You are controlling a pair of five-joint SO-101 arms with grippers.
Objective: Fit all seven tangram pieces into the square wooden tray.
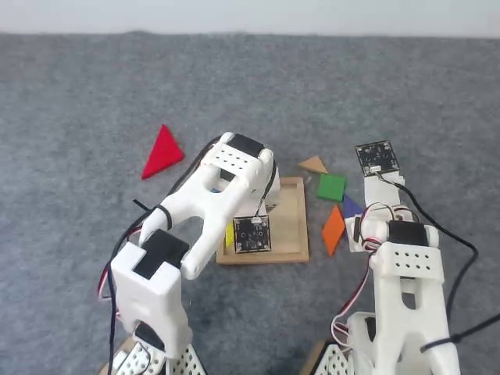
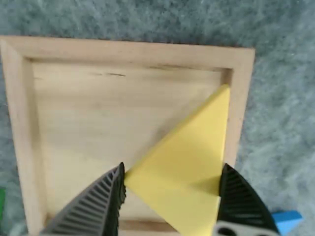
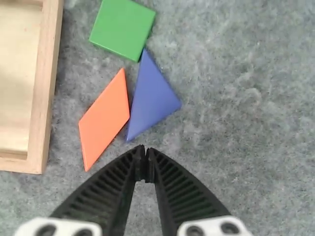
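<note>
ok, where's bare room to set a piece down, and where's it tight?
Free: carpet beyond the red triangle and tray; tray floor beside the held yellow triangle. Crowded: between tray and right arm, where tan triangle, green square, blue triangle, orange parallelogram cluster.

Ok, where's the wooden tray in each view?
High view: tray at centre, under the left arm.
Left wrist view: tray beneath the left gripper, which grips the yellow triangle.
Right wrist view: tray rim next to the orange piece.
Shared landmark: green square by the tray's corner, high and right wrist views.

Yellow triangle [image 1: 229, 234] (mostly) under left arm [image 1: 205, 211]
</note>
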